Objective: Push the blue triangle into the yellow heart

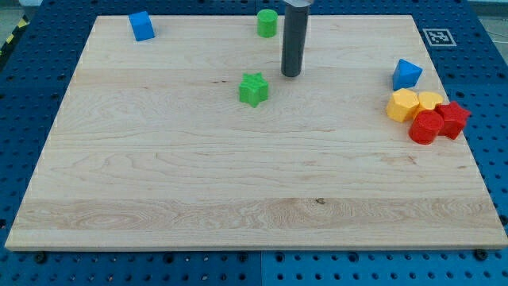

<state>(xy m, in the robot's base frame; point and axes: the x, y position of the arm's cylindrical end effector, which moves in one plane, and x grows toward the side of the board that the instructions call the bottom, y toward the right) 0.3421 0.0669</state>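
- The blue cube (pixel 142 25) sits at the far left of the board's top edge, well apart from everything else and of no concern to the task.
- The green star (pixel 253 89) lies near the board's middle, just down and to the view's left of the rod; the green cylinder (pixel 267 23) stands at the top edge, at about eleven o'clock from the rod's end.
- The robot has no jaws to spread or press together: it ends in a plain dark rod, and its tip (pixel 291 75) holds nothing and touches no block. The star is the nearest block, at about eight o'clock from the tip, with a clear gap between them.
- The blue triangle (pixel 406 74) is at the board's right side, well apart from the tip at roughly three o'clock. It looks like a small, light, rigid block that should slide easily on the smooth wooden board (pixel 238 183); its slanted faces may make it turn if pushed off-centre. It cannot be gripped, so the contact point should be its upper face, at about eleven to twelve o'clock on the block.
- The yellow heart (pixel 429 101) lies near the triangle at about five o'clock from it, touching the yellow hexagon-like block (pixel 402 104) on its left.
- The red cylinder (pixel 426 126) and a second red block (pixel 453 119), whose shape is unclear, crowd against the yellow pair from below, so a firm push could shift the whole cluster.
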